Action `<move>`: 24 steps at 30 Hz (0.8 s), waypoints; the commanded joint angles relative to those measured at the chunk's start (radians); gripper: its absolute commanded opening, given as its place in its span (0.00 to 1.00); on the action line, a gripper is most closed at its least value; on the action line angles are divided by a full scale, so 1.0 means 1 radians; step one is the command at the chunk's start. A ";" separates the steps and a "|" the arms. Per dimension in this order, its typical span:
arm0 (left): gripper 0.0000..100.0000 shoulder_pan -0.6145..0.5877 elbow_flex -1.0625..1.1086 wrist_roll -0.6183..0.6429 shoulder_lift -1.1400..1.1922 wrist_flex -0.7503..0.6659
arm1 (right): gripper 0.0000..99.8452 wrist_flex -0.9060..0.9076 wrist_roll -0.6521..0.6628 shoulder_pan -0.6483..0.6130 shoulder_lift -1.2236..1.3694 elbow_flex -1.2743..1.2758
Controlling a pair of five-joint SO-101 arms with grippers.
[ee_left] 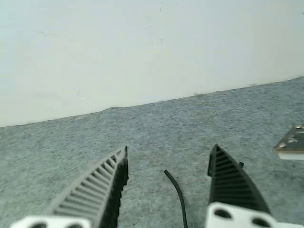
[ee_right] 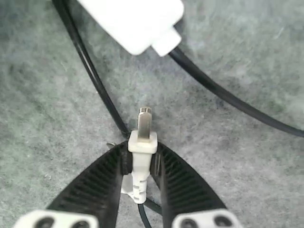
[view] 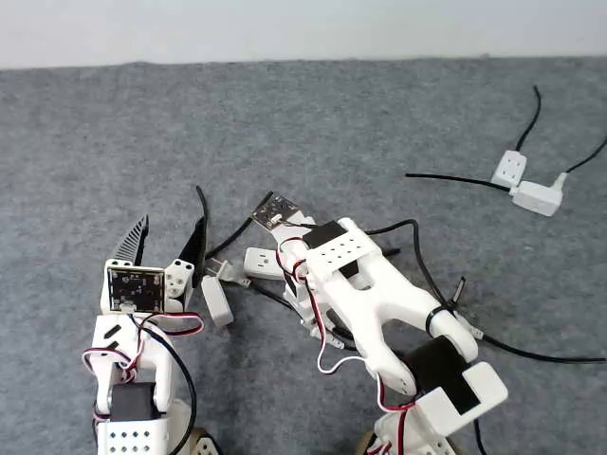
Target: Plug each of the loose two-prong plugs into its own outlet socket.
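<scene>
My right gripper (ee_right: pixel 141 153) is shut on a white two-prong plug (ee_right: pixel 142 142) just above the grey carpet. Its prongs (ee_right: pixel 145 121) point toward a white outlet socket (ee_right: pixel 133 21) a short way ahead, not touching it. From above, that socket (view: pixel 263 261) lies beside the right arm's wrist, with another white plug piece (view: pixel 217 301) close by. My left gripper (view: pixel 171 237) is open and holds nothing. Between its fingers (ee_left: pixel 114 185) runs only a thin black cord (ee_left: pixel 178 194) on the carpet.
At the far right a white socket (view: pixel 509 169) and a white plug (view: pixel 538 196) lie together with black cords trailing off. More black cords (view: pixel 427 275) loop around the right arm. A pale wall (ee_left: pixel 142 47) bounds the carpet's far edge.
</scene>
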 commanded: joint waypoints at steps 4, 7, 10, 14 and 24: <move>0.26 0.014 -0.007 -0.011 -0.005 -0.028 | 0.01 0.076 0.029 0.008 -0.107 -0.115; 0.26 0.014 -0.007 -0.011 -0.005 -0.028 | 0.01 0.185 0.086 0.008 -0.174 -0.212; 0.26 0.017 -0.012 -0.005 -0.009 -0.028 | 0.01 0.294 0.135 0.013 -0.222 -0.308; 0.26 0.074 -0.102 0.000 -0.009 0.058 | 0.01 0.372 0.150 0.008 -0.268 -0.417; 0.26 0.230 -0.357 0.074 -0.011 0.324 | 0.01 0.450 0.143 -0.189 -0.298 -0.535</move>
